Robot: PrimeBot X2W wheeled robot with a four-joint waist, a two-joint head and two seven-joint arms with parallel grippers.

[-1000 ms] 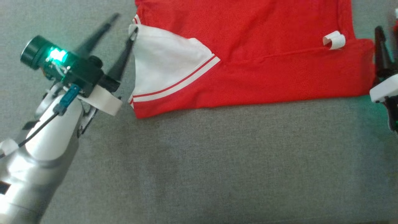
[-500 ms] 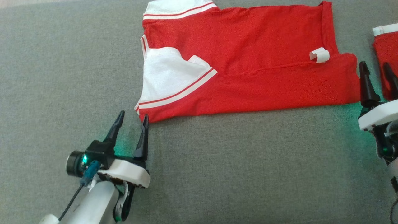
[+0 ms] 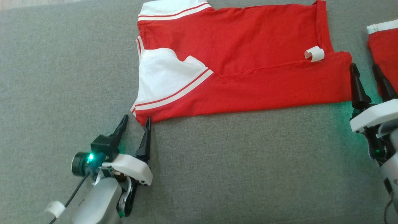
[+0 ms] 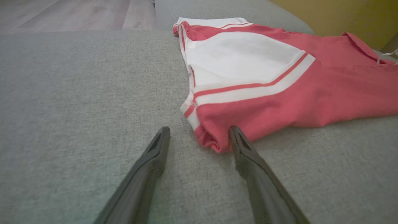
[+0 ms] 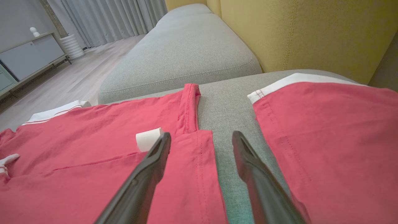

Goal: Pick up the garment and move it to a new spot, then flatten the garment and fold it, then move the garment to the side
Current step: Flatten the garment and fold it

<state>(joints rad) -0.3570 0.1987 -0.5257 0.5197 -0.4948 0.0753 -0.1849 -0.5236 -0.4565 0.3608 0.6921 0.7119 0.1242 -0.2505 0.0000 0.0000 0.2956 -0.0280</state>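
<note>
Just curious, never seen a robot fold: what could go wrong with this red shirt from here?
The right gripper stands open between the garment and a second red garment, so it might catch the wrong one. The left gripper, open at the bunched corner, might pinch only one layer.

- We find our left gripper [image 3: 136, 118] at the lower left of the head view, jaws spread wide and gripping nothing, fingers pointing up the view.
- Our left forearm [image 3: 99, 199] rises from the bottom edge, leaning slightly right.
- Our right gripper [image 3: 363, 65] stands at the right edge, jaws likewise parted and empty, fingers pointing up.
- Our right wrist [image 3: 373, 116] sits below it, partly cut off by the edge of the view.
</note>
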